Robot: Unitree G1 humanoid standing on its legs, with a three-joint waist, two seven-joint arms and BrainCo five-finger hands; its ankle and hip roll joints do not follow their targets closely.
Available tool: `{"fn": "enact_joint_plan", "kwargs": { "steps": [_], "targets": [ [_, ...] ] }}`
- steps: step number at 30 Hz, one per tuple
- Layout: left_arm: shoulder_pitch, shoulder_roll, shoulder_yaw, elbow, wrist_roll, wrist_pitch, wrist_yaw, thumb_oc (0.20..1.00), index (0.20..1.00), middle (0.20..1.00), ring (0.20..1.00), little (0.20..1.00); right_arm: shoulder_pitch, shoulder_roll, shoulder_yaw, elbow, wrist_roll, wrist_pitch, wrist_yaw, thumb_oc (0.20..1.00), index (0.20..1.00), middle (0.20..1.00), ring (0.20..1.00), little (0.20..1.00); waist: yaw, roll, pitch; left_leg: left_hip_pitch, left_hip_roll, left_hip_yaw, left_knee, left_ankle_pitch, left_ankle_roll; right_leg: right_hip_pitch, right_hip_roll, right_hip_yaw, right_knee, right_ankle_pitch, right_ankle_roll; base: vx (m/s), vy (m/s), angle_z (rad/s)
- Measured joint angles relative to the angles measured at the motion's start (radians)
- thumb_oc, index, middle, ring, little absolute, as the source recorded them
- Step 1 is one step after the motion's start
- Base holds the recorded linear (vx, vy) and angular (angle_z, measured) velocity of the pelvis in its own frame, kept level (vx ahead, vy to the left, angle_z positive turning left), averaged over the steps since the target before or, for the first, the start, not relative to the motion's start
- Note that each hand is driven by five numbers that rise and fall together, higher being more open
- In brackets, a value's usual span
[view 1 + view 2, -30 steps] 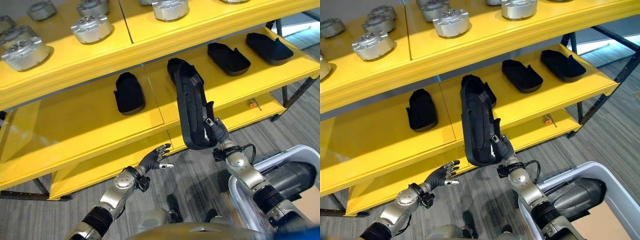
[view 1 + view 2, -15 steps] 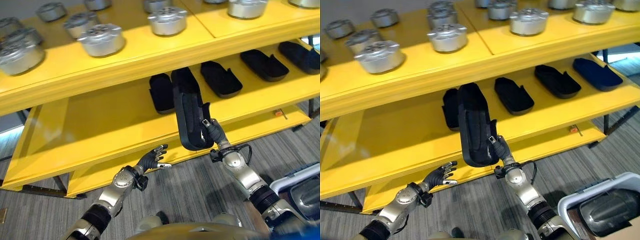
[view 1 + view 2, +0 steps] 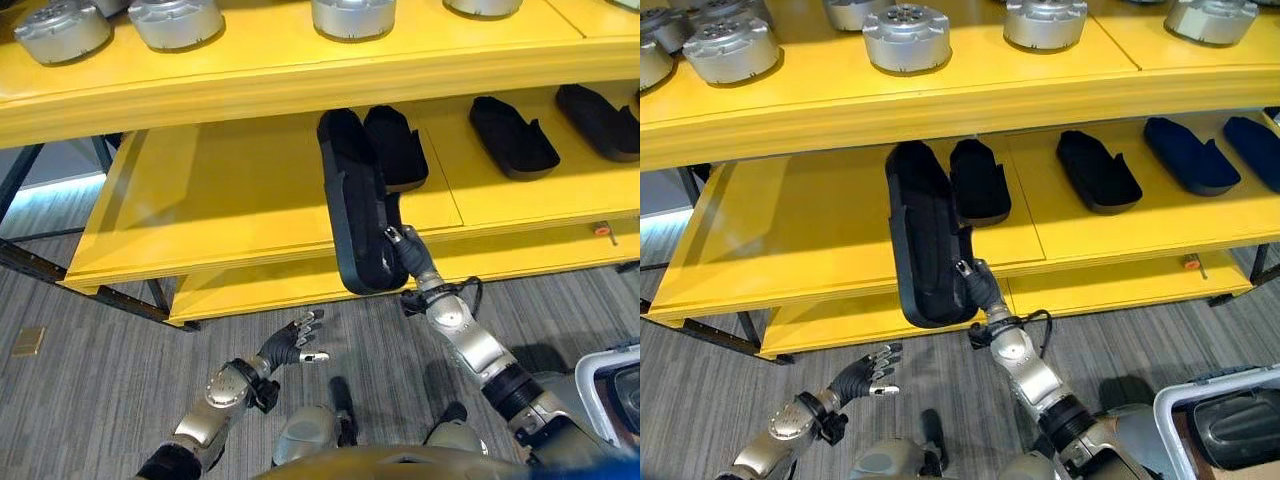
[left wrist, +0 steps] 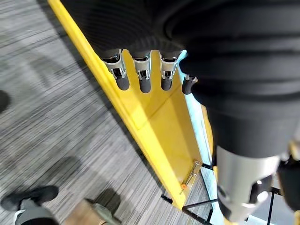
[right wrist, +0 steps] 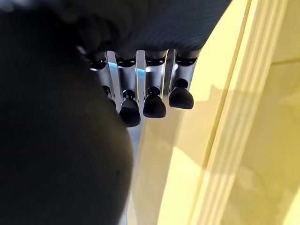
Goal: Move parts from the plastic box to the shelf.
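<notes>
Head stereo pair down on shelf (image 3: 250,215); wrist cameras close.

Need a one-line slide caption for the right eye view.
Right hand holds a long black part up against the yellow shelf; left hand open below.

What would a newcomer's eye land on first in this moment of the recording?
First, the long black part, held up by the right hand at its near end, its far end reaching over the yellow shelf's middle level beside a shorter black part. Next, the round silver parts lined up on the top level. The left hand hangs open and empty low over the grey floor.
</notes>
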Motion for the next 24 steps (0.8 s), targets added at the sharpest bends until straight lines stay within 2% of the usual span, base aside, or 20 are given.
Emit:
{"fn": "enact_joint_plan", "kwargs": {
  "steps": [1,2,3,4,5,8,9,12,16,19,20,21,22,23,24],
  "targets": [
    [-0.001,0.005,0.005,-0.009,-0.001,-0.003,0.001,1.0,1.0,1.0,1.0,1.0,0.002,-0.012,0.01,-0.01,0.0,0.009,0.001,0.2,0.2,0.2,0.2,0.2,-0.003,-0.008,-0.002,0.001,0.007,0.003,0.002,0.003,-0.005,0.01,0.058,0.015,0.007,-0.06,-0.011,0.08,-0.037,0.05],
    [-0.014,-0.001,-0.002,-0.015,-0.001,-0.004,0.009,1.0,1.0,1.0,1.0,1.0,0.003,-0.029,0.02,-0.027,0.003,0.013,0.004,0.2,0.2,0.2,0.2,0.2,-0.012,-0.018,-0.006,-0.006,0.016,0.01,0.014,0.002,-0.009,0.024,0.137,0.042,0.017,-0.162,-0.067,0.07,-0.052,-0.05],
    [-0.03,-0.004,-0.019,-0.015,-0.001,-0.004,0.013,1.0,1.0,1.0,1.0,1.0,0.003,-0.034,0.025,-0.027,0.009,0.013,0.004,0.2,0.2,0.2,0.2,0.2,-0.012,-0.022,-0.008,-0.007,0.021,0.012,0.025,-0.001,-0.016,0.042,0.169,0.051,0.001,-0.193,-0.101,0.05,-0.05,-0.15],
    [-0.049,-0.006,-0.041,-0.014,0.0,-0.004,0.024,1.0,1.0,1.0,1.0,1.0,-0.003,-0.034,0.03,-0.016,0.01,0.013,0.008,0.2,0.2,0.2,0.2,0.2,-0.01,-0.031,-0.009,-0.009,0.019,0.02,0.041,-0.002,-0.021,0.07,0.195,0.053,-0.048,-0.212,-0.129,0.04,-0.037,-0.18],
    [-0.065,-0.017,-0.05,-0.008,0.0,-0.004,0.026,1.0,1.0,1.0,1.0,1.0,-0.011,-0.033,0.033,-0.001,0.01,0.013,0.012,0.2,0.2,0.2,0.2,0.2,-0.011,-0.037,-0.011,-0.017,0.018,0.023,0.065,-0.01,-0.031,0.1,0.207,0.058,-0.112,-0.207,-0.155,0.04,-0.026,-0.18],
    [-0.121,-0.043,-0.081,0.006,0.0,-0.003,0.03,1.0,1.0,1.0,1.0,1.0,-0.017,-0.038,0.035,0.038,0.01,0.013,0.018,0.2,0.2,0.2,0.2,0.2,-0.03,-0.034,-0.01,-0.032,0.032,0.009,0.1,-0.013,-0.04,0.148,0.241,0.065,-0.207,-0.164,-0.168,0.13,-0.036,-0.03],
    [-0.145,-0.06,-0.084,0.024,0.0,-0.001,0.03,1.0,1.0,1.0,1.0,1.0,-0.017,-0.041,0.031,0.051,0.011,0.01,0.019,0.2,0.2,0.2,0.2,0.2,-0.048,-0.033,-0.01,-0.04,0.035,-0.007,0.109,-0.015,-0.043,0.154,0.243,0.065,-0.201,-0.175,-0.161,0.11,-0.028,0.3],
    [-0.225,-0.097,-0.098,0.075,0.001,0.015,0.027,1.0,1.0,1.0,1.0,1.0,-0.018,-0.077,0.025,0.061,0.012,0.003,0.024,0.2,0.2,0.2,0.2,0.2,-0.087,-0.024,-0.011,-0.036,0.038,-0.028,0.102,-0.019,-0.048,0.165,0.251,0.044,-0.196,-0.184,-0.17,0.11,-0.015,0.26],
    [-0.229,-0.097,-0.1,0.075,0.001,0.042,0.021,1.0,1.0,1.0,1.0,1.0,-0.018,-0.088,0.006,0.061,0.011,-0.012,0.032,0.2,0.2,0.2,0.2,0.2,-0.117,-0.001,-0.016,-0.018,0.028,-0.03,0.09,-0.011,-0.04,0.183,0.249,0.049,-0.195,-0.203,-0.177,0.13,-0.038,0.12],
    [-0.23,-0.092,-0.109,0.073,0.002,0.054,0.021,1.0,1.0,1.0,1.0,1.0,-0.019,-0.085,0.007,0.059,0.009,-0.014,0.045,0.2,0.2,0.2,0.2,0.2,-0.116,0.009,-0.022,-0.014,0.021,-0.025,0.113,-0.001,-0.037,0.194,0.238,0.044,-0.187,-0.223,-0.176,0.08,-0.071,0.19],
    [-0.233,-0.092,-0.109,0.072,0.002,0.059,0.021,1.0,1.0,1.0,1.0,1.0,-0.021,-0.087,0.007,0.058,0.009,-0.014,0.05,0.2,0.2,0.2,0.2,0.2,-0.116,0.006,-0.02,-0.033,0.021,-0.023,0.159,0.0,-0.039,0.197,0.229,0.044,-0.182,-0.227,-0.175,0.08,-0.031,0.17],
    [-0.228,-0.091,-0.111,0.065,0.002,0.064,0.021,1.0,1.0,1.0,1.0,1.0,-0.034,-0.086,0.01,0.058,0.007,-0.014,0.059,0.2,0.2,0.2,0.2,0.2,-0.11,0.004,-0.02,-0.078,0.029,-0.014,0.277,0.001,-0.04,0.209,0.197,0.047,-0.182,-0.23,-0.173,0.07,0.001,0.07],
    [-0.226,-0.09,-0.11,0.065,0.002,0.064,0.021,1.0,1.0,1.0,1.0,1.0,-0.044,-0.082,0.015,0.058,0.007,-0.014,0.062,0.2,0.2,0.2,0.2,0.2,-0.107,0.002,-0.019,-0.091,0.038,-0.005,0.319,0.001,-0.046,0.213,0.183,0.048,-0.181,-0.23,-0.18,0.08,0.08,-0.13],
    [-0.227,-0.087,-0.11,0.067,0.004,0.065,0.021,1.0,1.0,1.0,1.0,1.0,-0.069,-0.073,0.032,0.059,0.007,-0.012,0.061,0.2,0.2,0.2,0.2,0.2,-0.104,-0.009,-0.012,-0.106,0.049,0.007,0.375,0.008,-0.074,0.211,0.16,0.052,-0.164,-0.235,-0.189,0.05,0.114,-0.27],
    [-0.224,-0.078,-0.114,0.065,0.01,0.067,0.019,1.0,1.0,1.0,1.0,1.0,-0.092,-0.068,0.039,0.059,0.007,-0.011,0.065,0.2,0.2,0.2,0.2,0.2,-0.11,-0.029,-0.006,-0.126,0.104,0.064,0.464,-0.036,-0.07,0.216,0.155,0.046,-0.162,-0.237,-0.193,0.09,0.197,-0.23]
  ]
}}
